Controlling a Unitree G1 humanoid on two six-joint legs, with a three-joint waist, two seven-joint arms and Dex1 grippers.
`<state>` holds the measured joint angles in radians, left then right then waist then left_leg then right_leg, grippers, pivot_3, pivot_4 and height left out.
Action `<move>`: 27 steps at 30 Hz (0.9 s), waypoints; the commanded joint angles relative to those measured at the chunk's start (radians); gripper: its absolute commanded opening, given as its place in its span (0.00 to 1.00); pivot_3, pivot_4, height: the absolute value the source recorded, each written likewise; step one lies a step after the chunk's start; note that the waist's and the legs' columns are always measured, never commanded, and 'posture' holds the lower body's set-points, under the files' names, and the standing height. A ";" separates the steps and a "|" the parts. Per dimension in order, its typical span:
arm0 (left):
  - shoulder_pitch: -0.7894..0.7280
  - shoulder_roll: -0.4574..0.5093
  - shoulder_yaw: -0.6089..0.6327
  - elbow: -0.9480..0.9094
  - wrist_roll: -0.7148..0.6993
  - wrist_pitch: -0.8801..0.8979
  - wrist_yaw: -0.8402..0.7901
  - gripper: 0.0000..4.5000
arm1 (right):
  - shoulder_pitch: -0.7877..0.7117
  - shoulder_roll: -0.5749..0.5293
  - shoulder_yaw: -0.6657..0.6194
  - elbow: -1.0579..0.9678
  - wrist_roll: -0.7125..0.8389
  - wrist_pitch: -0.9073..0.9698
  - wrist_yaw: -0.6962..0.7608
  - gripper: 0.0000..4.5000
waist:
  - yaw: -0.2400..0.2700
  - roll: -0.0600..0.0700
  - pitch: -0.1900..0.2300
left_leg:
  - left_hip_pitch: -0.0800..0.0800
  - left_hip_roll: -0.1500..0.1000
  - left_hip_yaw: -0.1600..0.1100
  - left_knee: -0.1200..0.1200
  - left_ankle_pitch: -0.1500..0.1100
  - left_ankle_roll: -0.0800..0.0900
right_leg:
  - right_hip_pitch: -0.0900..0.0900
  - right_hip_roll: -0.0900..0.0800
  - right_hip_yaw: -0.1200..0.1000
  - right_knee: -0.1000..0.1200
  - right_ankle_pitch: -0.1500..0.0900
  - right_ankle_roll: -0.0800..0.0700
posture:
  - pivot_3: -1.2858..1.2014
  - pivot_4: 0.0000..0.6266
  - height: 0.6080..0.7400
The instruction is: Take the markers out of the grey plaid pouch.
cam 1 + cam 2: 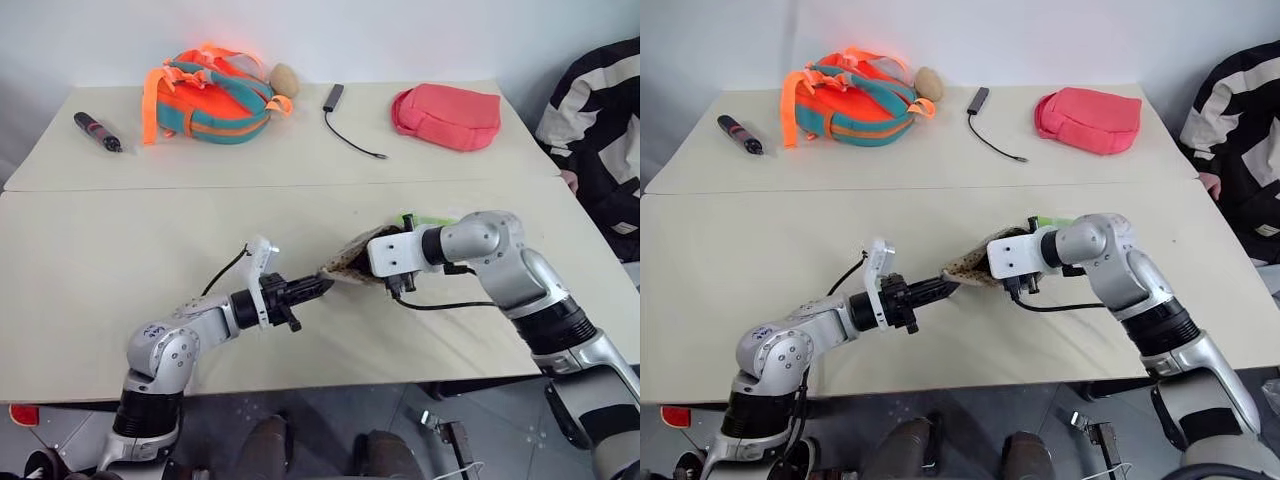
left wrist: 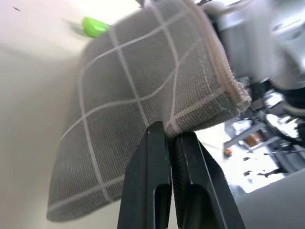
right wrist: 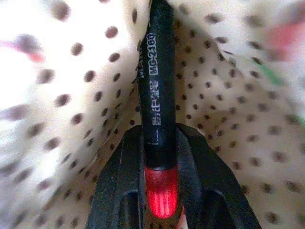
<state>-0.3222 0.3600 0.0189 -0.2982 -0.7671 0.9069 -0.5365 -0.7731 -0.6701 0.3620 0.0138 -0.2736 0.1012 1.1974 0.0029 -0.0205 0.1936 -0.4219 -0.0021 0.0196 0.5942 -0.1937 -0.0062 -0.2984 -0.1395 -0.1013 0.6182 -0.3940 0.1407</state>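
Note:
The grey plaid pouch [image 1: 343, 268] is held up off the table between both arms. My left gripper [image 2: 169, 131] is shut on the pouch's grey gridded fabric [image 2: 138, 86] near its seamed edge. My right gripper [image 3: 159, 138] reaches into the pouch's mouth, among a pale dotted lining. It is shut on a black marker [image 3: 156, 86] with a red end, which lies lengthwise between the fingers. A pale green marker [image 1: 428, 218] lies on the table just behind my right wrist, and its tip [image 2: 93, 26] shows past the pouch in the left wrist view.
On the far table stand an orange-and-teal backpack [image 1: 210, 95], a pink pouch [image 1: 447, 115], a black pen-like tool [image 1: 97, 131] and a black cable with adapter [image 1: 345, 125]. A person in striped clothing [image 1: 600, 130] sits at the right edge.

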 commanded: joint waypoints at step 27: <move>-0.043 -0.014 0.067 0.079 0.100 -0.203 -0.011 0.00 | -0.020 -0.146 -0.117 -0.047 0.179 0.044 0.034 0.13 | 0.021 0.000 0.000 | -0.001 0.000 0.005 0.000 -0.001 0.001 | -0.001 -0.001 0.000 -0.001 0.000 0.000 | 0.52 0.24 1.00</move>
<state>-0.3567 0.3406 0.0703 -0.1829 -0.6701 0.7387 -0.5382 -0.7740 -0.8053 0.2731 -0.0231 -0.1121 0.1519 1.2335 0.0242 -0.0207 0.1938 -0.4228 -0.0021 0.0248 0.5941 -0.1944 -0.0056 -0.2995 -0.1399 -0.1013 0.6174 -0.3940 0.1407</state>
